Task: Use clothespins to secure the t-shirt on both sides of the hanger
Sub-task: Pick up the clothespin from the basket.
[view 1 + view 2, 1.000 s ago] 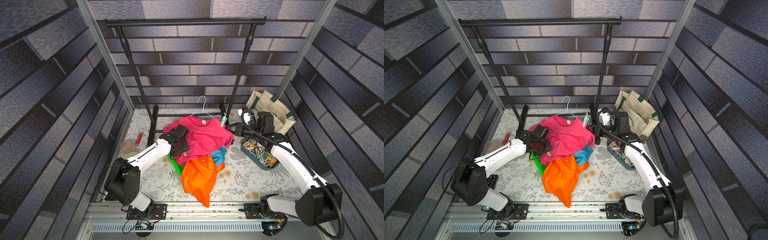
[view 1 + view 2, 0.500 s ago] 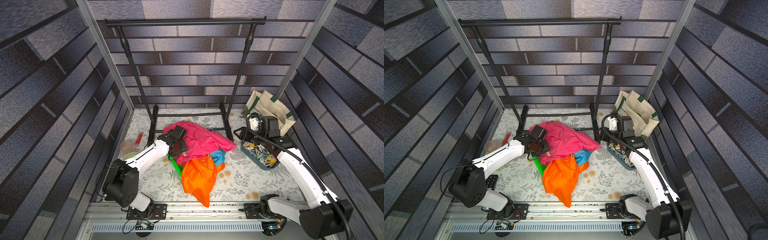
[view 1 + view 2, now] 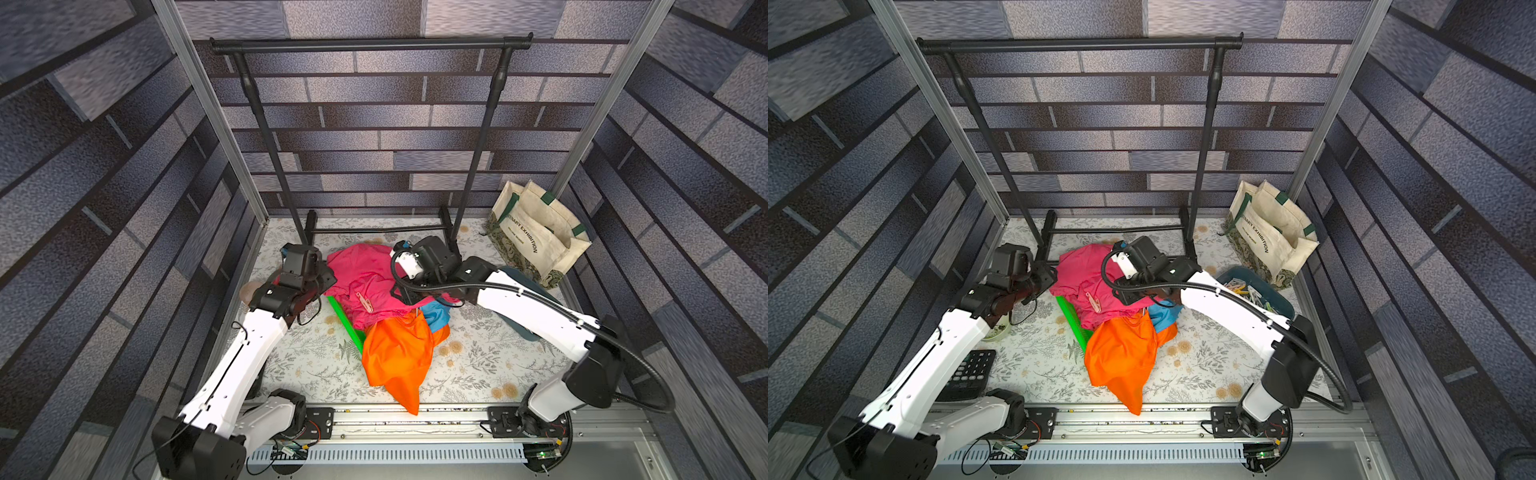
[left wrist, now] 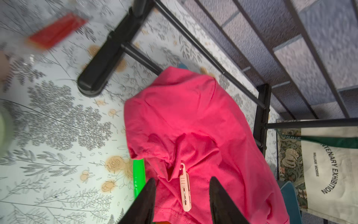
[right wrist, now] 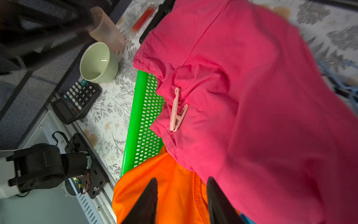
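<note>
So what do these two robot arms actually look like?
The left arm and right arm both have white segments joined by chunky black joints. Each ends in two black pointed fingers. A ribbed black hose runs along the right arm.

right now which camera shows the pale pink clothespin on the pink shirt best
The right wrist view: the pink clothespin shows side-on, whole and sharp, lying loose on the pink t-shirt. The left wrist view has it close too, but edge-on. In both top views it is only a small pale sliver.
</note>
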